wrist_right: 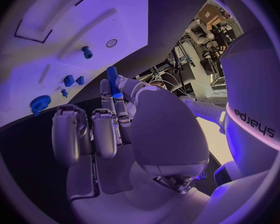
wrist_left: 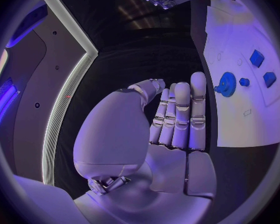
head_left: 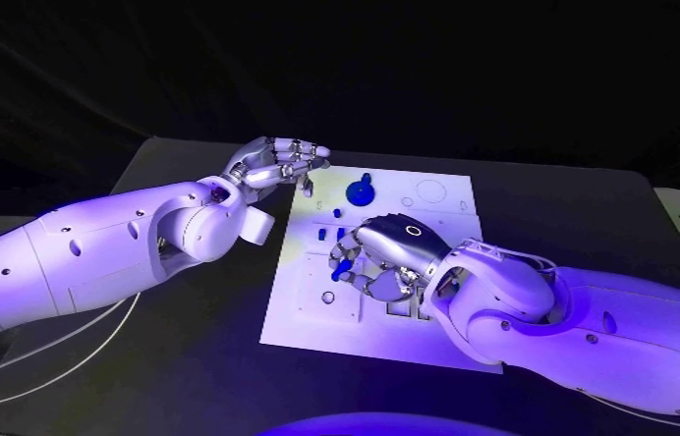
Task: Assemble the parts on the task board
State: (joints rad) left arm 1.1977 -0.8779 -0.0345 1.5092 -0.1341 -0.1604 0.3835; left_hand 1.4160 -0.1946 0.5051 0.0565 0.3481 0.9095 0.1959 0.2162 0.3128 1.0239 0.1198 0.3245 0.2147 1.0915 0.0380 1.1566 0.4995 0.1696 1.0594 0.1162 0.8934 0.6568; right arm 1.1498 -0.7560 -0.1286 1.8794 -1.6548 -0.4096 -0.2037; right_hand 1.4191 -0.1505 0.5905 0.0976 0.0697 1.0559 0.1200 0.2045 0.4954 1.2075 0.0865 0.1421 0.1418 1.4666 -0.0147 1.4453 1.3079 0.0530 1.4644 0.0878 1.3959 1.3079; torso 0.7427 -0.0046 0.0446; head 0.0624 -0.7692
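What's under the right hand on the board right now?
The right hand hovers over the task board, holding a blue peg at its fingers. The board beneath its palm is covered, so I cannot tell what lies there.

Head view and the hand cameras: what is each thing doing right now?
Left hand: holds nothing, fingers straight, at the board's far left corner.
Right hand: over the board, pinching a blue peg in its fingers.
Blue gear: lying on the board, untouched.
Task board: flat on the table.
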